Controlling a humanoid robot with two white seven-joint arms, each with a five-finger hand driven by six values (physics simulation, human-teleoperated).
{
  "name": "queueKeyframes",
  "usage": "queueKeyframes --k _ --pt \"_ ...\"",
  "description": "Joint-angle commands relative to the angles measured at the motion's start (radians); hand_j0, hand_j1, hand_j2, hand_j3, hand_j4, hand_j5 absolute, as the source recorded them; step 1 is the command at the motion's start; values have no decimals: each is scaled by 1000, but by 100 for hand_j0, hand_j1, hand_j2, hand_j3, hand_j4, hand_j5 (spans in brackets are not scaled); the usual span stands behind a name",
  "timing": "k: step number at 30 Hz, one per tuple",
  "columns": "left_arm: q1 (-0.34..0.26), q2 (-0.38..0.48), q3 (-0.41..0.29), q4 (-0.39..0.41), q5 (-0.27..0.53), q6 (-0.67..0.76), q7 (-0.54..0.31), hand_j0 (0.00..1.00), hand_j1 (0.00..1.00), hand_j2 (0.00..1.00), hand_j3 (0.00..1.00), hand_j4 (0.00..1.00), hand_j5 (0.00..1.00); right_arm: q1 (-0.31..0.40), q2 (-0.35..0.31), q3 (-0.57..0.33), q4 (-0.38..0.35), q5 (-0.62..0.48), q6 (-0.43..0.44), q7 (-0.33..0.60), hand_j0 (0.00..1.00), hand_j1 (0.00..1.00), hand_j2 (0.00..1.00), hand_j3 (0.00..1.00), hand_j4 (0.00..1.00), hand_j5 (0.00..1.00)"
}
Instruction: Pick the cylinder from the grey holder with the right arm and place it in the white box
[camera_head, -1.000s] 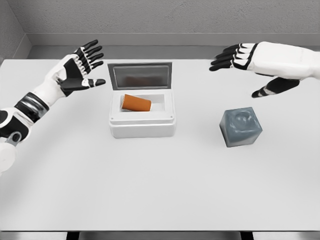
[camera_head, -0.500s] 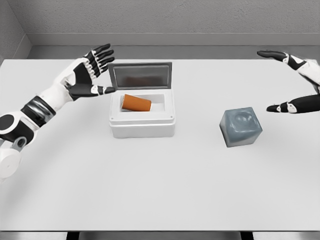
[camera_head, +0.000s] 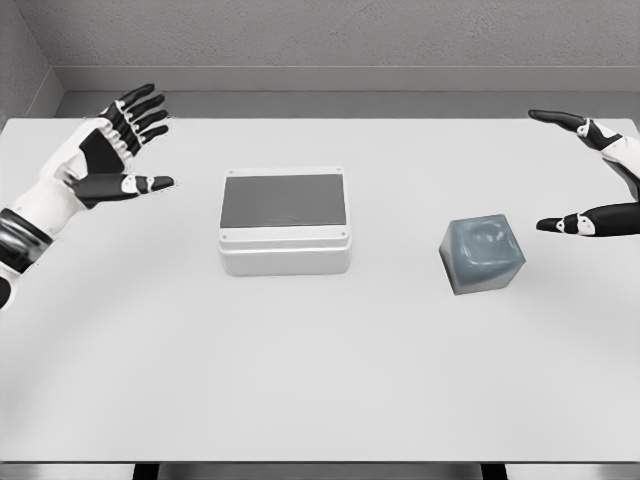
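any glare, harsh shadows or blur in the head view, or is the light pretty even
Head view: light is flat and even, no glare on the table; only faint soft shadows under the box and holder; edges slightly soft, like a low-resolution render; the right robot hand is cut off by the frame edge.

Left hand (camera_head: 108, 160) hovers with fingers spread; right hand (camera_head: 600, 175), partly cut off at the frame edge, seems spread too.
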Motion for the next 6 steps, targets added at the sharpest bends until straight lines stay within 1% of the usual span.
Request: queueKeyframes --k 1,3,5,6 --pt "2 31 59 11 4 -38 1 100 100 100 100 100 100 0 -1 -1 0 -8 3 0 100 100 100 100 100 100" --pt "9 34 63 13 4 -86 0 100 100 100 100 100 100 0 -1 -1 0 -8 3 0 100 100 100 100 100 100" --pt "31 34 80 22 2 -86 0 100 100 100 100 100 100 0 -1 -1 0 -8 3 0 100 100 100 100 100 100" --pt "34 48 80 22 2 -86 0 100 100 100 100 100 100 0 -1 -1 0 -8 3 0 100 100 100 100 100 100"
